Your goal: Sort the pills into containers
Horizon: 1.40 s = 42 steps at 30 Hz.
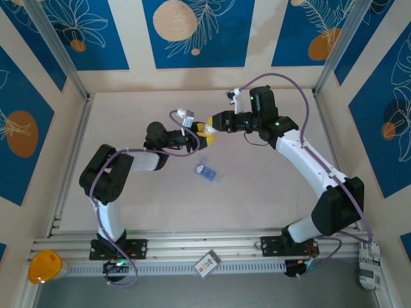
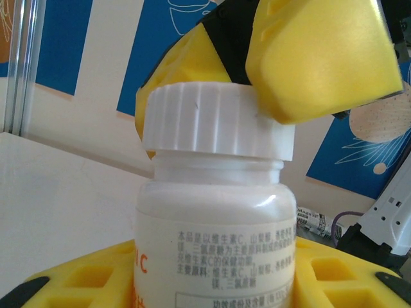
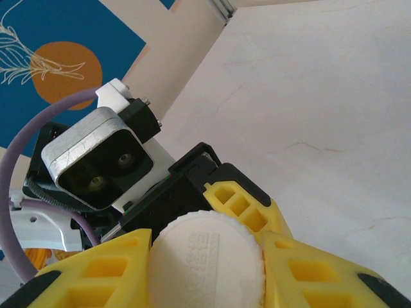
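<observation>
Lying on the table on the near side of the white bottle, the blue pill box sits apart from it. Beyond the box, our left gripper clasps the bottle's body, jaws spread to its width. Our right gripper is clamped tight on its cap. If the body slips during twisting, pills could scatter past the box. Our left wrist view gives the label print, while the top view places the box.
</observation>
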Tool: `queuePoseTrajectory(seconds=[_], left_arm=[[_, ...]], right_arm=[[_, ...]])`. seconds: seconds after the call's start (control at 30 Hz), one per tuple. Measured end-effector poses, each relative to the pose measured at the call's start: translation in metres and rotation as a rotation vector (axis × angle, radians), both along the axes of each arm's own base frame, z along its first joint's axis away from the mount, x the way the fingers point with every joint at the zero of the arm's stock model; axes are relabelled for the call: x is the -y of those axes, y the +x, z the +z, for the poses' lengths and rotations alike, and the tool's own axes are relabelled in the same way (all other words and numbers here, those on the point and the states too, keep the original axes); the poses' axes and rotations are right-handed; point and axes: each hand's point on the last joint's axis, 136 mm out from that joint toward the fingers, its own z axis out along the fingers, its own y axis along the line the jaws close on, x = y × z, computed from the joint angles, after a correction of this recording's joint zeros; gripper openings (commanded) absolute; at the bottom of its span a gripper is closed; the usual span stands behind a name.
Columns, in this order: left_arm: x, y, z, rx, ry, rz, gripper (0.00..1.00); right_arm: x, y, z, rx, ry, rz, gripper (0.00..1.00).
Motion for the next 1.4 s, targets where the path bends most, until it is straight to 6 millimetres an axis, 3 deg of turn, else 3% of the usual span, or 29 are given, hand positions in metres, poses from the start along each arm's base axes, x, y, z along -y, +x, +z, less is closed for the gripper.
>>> queuePoseTrajectory(seconds=[0.23,0.47,0.83,1.4], left_arm=[[-0.001,0.007,-0.003,0.015,0.008,0.035,0.0],[-0.007,0.014,-0.02,0.02,0.067,0.135,0.0],[-0.014,0.023,-0.023,0.072,0.124,0.293,0.0],[-0.012,0.026,-0.027,0.09,0.141,0.327,0.0]], right_arm=[[-0.004,0.006,-0.005,-0.038,-0.011,-0.089,0.31],[-0.011,0.015,-0.023,-0.089,-0.05,-0.186,0.31],[-0.015,0.021,-0.025,-0.105,-0.05,-0.307,0.33],[-0.013,0.023,-0.028,-0.129,-0.085,-0.349,0.46]])
